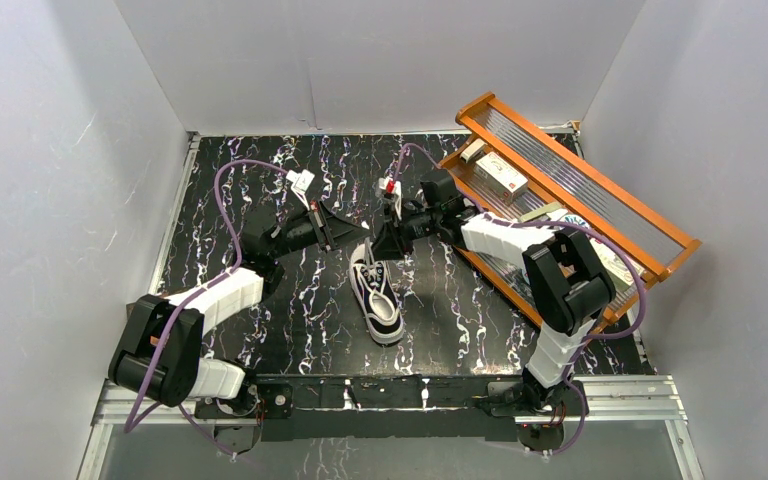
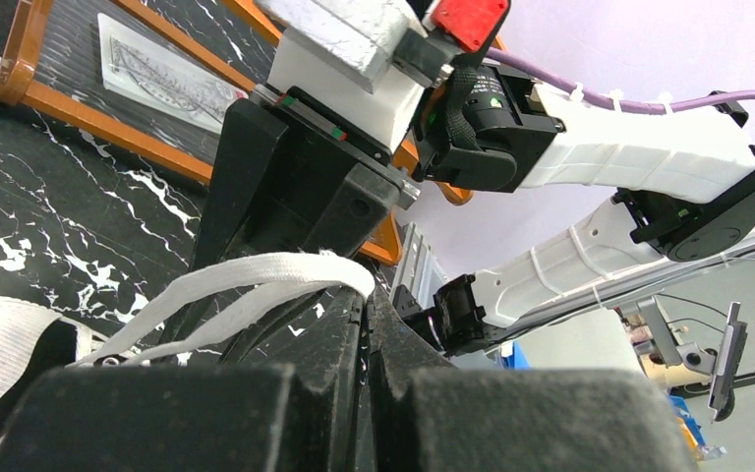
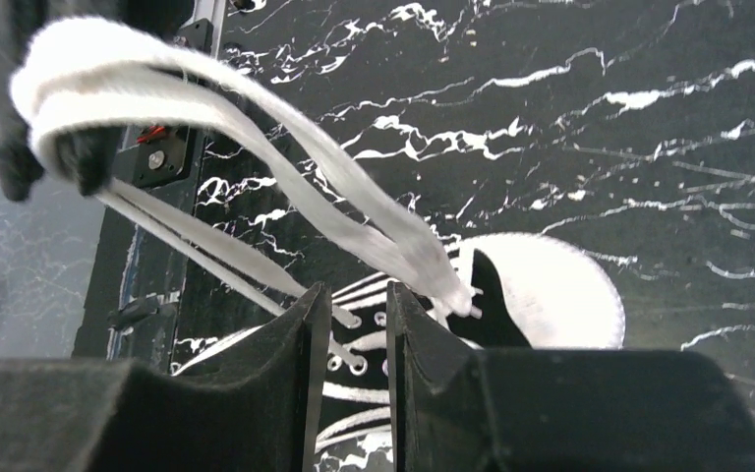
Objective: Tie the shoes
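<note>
The black sneaker [image 1: 378, 300] with white sole lies mid-table, lengthwise toward me. My left gripper [image 1: 352, 240] is at its far end, shut on a loop of white lace [image 2: 256, 270] pinched at the fingertips [image 2: 366, 295]. My right gripper [image 1: 381, 250] hangs just right of it over the shoe's far end. Its jaws stand a narrow gap apart [image 3: 349, 295] with eyelets and white lace showing between them. In the right wrist view the lace [image 3: 285, 147] runs taut from the shoe's eyelets up to the left gripper's fingers [image 3: 10, 147].
An orange wooden rack [image 1: 570, 200] with a ribbed clear panel and small boxes lies tilted at the back right, close behind the right arm; its frame shows in the left wrist view [image 2: 108, 128]. White walls enclose the black marbled table [image 1: 260, 200].
</note>
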Controlling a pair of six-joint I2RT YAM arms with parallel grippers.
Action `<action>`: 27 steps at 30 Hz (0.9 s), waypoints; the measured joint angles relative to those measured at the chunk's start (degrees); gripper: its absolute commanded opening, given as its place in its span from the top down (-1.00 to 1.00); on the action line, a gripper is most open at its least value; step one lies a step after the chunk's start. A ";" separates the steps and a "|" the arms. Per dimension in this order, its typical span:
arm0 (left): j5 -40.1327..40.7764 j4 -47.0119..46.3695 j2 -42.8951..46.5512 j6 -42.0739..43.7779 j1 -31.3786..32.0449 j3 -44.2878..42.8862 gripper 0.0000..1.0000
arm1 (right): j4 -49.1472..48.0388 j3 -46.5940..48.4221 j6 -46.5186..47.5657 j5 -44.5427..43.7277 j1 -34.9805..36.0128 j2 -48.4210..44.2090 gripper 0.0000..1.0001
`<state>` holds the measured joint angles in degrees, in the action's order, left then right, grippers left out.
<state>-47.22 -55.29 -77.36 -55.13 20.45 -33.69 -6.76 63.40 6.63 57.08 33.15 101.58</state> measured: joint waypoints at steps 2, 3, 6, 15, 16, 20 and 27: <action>-0.09 0.00 -0.02 -0.07 0.00 -0.04 1.00 | -1.86 -0.02 -0.11 0.02 0.48 0.00 0.21; -0.13 0.00 -0.04 -0.15 0.00 -0.04 1.00 | -2.58 -0.04 -0.15 0.04 0.66 0.00 0.18; -0.17 0.00 -0.04 -0.26 0.00 -0.04 1.00 | -4.48 -0.04 -0.24 -0.09 0.76 0.00 0.10; -0.17 0.00 -0.04 -0.61 0.00 -0.04 1.00 | -7.13 -0.37 -0.70 -2.40 1.51 0.13 0.03; -0.17 0.00 -0.04 -0.63 0.00 -0.04 1.00 | -7.61 -0.57 -0.87 -3.32 1.64 0.13 0.03; -0.15 0.00 0.00 -0.81 0.00 -0.04 1.00 | -9.18 -2.08 -1.09 -6.43 2.10 0.13 0.05; -0.09 0.02 0.11 -0.90 0.00 -0.04 1.00 | -10.19 -3.26 -1.84 -8.81 2.12 0.15 0.07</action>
<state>-47.31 -55.27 -77.25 -56.03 20.45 -33.74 -16.95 60.14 4.80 48.27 35.27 101.73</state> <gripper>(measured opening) 0.012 0.469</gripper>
